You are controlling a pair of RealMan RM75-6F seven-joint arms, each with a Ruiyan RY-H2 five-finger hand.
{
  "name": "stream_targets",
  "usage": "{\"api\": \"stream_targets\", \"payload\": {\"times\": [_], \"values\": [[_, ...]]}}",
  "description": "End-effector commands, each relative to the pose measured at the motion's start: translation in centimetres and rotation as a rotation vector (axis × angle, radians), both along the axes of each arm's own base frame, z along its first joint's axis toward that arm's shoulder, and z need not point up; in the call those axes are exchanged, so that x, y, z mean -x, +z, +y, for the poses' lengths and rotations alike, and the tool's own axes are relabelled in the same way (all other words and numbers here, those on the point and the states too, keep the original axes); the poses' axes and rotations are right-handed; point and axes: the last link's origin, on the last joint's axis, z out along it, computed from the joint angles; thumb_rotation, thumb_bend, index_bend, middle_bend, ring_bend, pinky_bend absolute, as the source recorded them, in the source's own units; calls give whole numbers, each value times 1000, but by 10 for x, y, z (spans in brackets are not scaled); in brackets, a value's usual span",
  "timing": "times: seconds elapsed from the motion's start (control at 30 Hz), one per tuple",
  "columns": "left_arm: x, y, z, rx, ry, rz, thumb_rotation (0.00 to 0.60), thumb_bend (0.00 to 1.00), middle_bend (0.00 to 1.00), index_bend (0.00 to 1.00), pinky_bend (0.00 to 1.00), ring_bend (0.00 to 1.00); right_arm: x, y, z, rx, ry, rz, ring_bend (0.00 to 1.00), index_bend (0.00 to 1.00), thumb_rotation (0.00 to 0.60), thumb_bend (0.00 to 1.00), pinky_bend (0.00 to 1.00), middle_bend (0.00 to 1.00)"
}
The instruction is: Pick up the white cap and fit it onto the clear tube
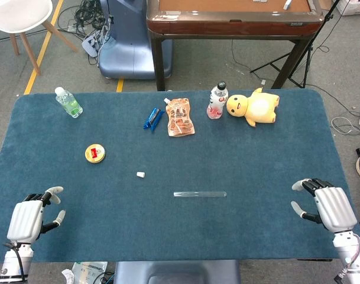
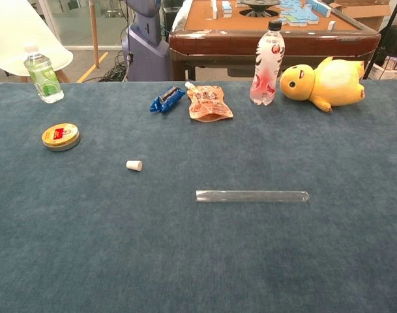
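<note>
The small white cap lies on the blue table cloth, left of centre. The clear tube lies flat to the cap's right and a little nearer me, its length running left to right. My left hand hovers at the near left corner, far from the cap, fingers apart and holding nothing. My right hand is at the near right edge, also with fingers spread and nothing in it. Neither hand shows in the chest view.
Along the far side stand a green-liquid bottle, a blue wrapper, an orange pouch, a drink bottle and a yellow plush toy. A round yellow tin lies left of the cap.
</note>
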Motion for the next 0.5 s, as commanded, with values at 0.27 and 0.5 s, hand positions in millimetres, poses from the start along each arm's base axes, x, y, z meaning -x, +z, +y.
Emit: {"api": "stream_targets", "payload": {"times": [0.27, 0.5], "values": [[1, 1, -1, -2, 0, -2, 600, 287, 473, 302, 311, 444, -2, 1, 0, -1, 11, 1, 371, 430, 600, 284, 441, 454], [3, 7, 13, -13, -25, 11, 600, 287, 473, 305, 311, 444, -4, 9, -2, 44, 11, -1, 371, 430, 600, 285, 441, 454]]}}
